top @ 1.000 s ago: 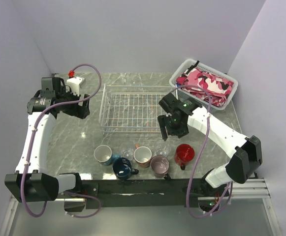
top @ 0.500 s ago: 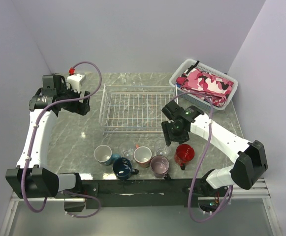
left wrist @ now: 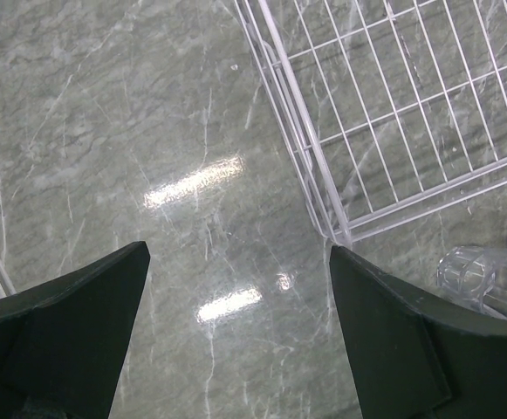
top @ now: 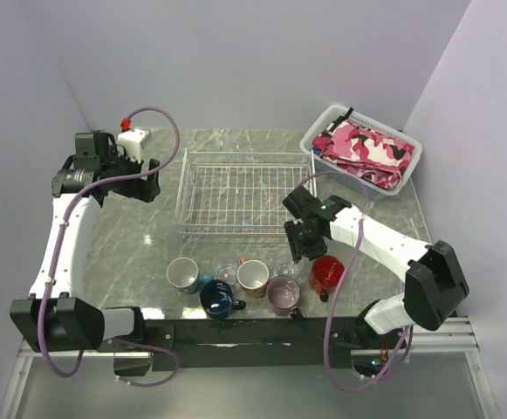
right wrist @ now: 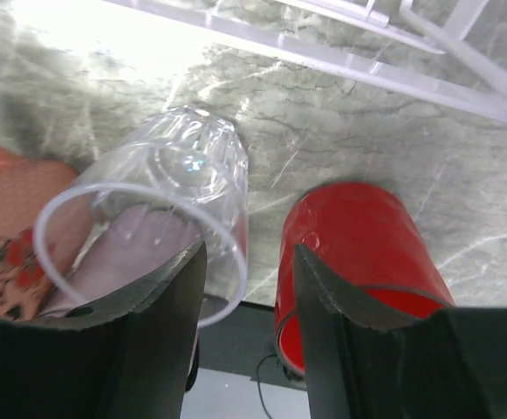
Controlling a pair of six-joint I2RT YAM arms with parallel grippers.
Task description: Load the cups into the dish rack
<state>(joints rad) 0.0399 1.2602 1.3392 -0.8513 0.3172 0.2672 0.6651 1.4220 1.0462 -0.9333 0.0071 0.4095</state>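
Nearly upright clear glass [right wrist: 174,175], mouth facing right pincer [right wrist: 249,253]

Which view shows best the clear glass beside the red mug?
Right wrist: the glass is large and close, rim and base plain. Top external shows it tiny beside the red mug. Left wrist shows a glass, perhaps the other one.

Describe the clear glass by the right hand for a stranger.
Find the wire dish rack. Off its near right corner, beside the red mug and under the right hand, stands the clear glass. Unlike neighbouring mugs, it is transparent and handleless.
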